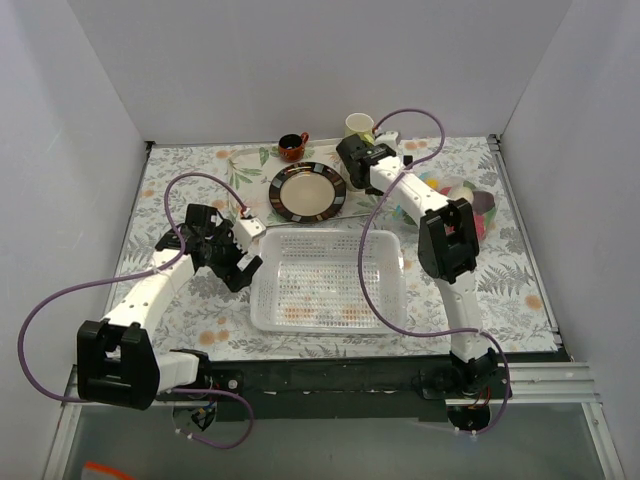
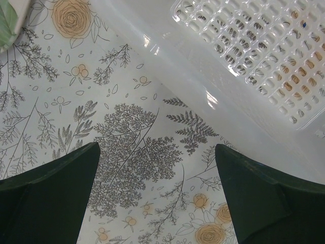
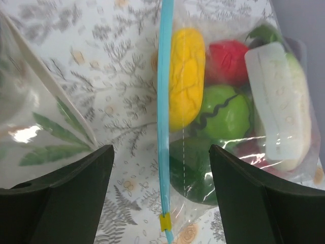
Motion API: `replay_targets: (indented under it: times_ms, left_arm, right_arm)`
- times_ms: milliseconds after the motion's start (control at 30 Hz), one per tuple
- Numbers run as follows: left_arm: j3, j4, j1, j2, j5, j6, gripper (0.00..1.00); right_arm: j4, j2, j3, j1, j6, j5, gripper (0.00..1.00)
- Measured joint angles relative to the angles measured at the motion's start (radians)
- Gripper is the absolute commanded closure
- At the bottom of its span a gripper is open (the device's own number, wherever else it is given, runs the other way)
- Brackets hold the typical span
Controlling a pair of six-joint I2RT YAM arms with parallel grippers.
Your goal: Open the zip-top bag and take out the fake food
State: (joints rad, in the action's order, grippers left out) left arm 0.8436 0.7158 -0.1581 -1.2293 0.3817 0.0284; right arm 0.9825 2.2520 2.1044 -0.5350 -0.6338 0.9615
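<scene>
The zip-top bag [image 3: 223, 216] lies on the floral cloth at the right of the table [image 1: 462, 192], its light blue zip strip [image 3: 163, 101] running straight down the right wrist view, with a small yellow tab low on it. Through the plastic shows the fake food: a yellow piece [image 3: 187, 76], a red one [image 3: 228, 61], a green one [image 3: 226, 112] and a white one [image 3: 284, 107]. My right gripper [image 3: 161, 147] hangs open above the zip strip, one finger on each side, holding nothing. My left gripper [image 2: 157, 145] is open over bare cloth beside the basket [image 1: 235, 268].
A white perforated basket [image 1: 330, 280] fills the table's middle, its rim close to my left fingers [image 2: 254, 51]. Behind it stand a dark-rimmed plate [image 1: 308, 192], a brown mug [image 1: 292, 147] and a pale cup [image 1: 359, 124]. A leaf-patterned tray [image 3: 30, 127] lies left of the bag.
</scene>
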Motion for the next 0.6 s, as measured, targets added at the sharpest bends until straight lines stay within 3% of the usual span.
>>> replay_targets:
  times_ms: [267, 367, 600]
  left_arm:
    - [-0.011, -0.019, 0.000, -0.024, 0.024, -0.034, 0.02]
    - [-0.011, -0.020, 0.000, -0.040, 0.035, -0.052, 0.02]
    - [-0.010, -0.021, 0.000, -0.040, 0.051, -0.067, 0.02]
  right_arm:
    - [0.006, 0.005, -0.223, -0.021, 0.010, 0.027, 0.20]
    - [0.006, 0.004, -0.233, -0.011, 0.010, 0.032, 0.32]
    - [-0.024, -0.048, -0.334, 0.003, 0.001, 0.058, 0.84]
